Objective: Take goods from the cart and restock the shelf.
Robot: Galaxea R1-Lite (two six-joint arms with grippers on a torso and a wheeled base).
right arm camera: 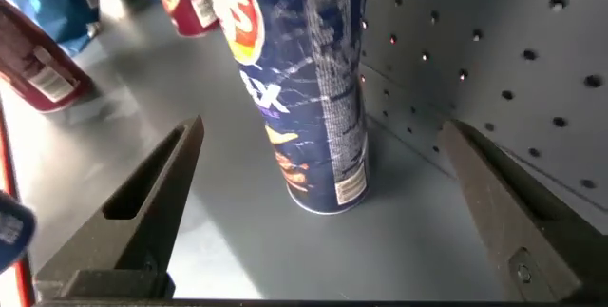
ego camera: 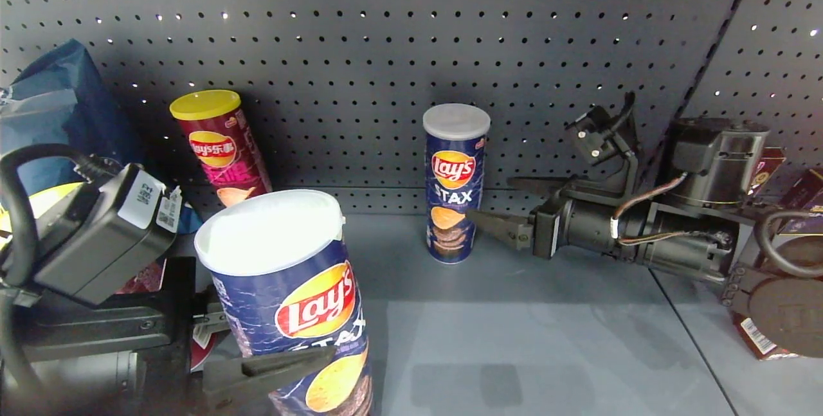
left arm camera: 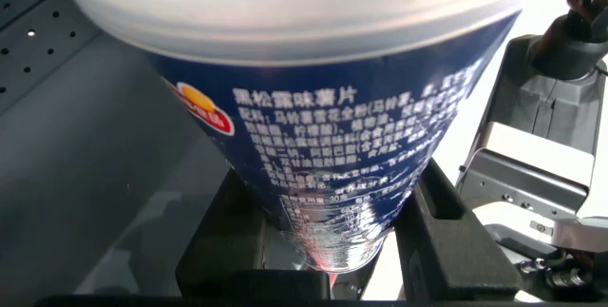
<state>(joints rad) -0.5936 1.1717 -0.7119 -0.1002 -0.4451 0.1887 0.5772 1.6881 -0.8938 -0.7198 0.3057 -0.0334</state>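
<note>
Grey pegboard (ego camera: pixel 386 30) backs the grey shelf (ego camera: pixel 546 339). On our left, the left hand (ego camera: pixel 257 345) pinches a blue can (ego camera: pixel 289 287) low on its body, lid up. The left wrist view shows the fingers (left arm camera: pixel 446 231) pressed on both sides, which the head view half hides. Our right hand (ego camera: pixel 495 200) is spread wide. The right wrist view shows a second blue can (right arm camera: pixel 318 107) upright between its fingers, near the pegboard. A red can (ego camera: pixel 218 146) tilts farther left.

Blue bag (ego camera: pixel 61 98), yellow-lidded red can (ego camera: pixel 225 152)
</note>
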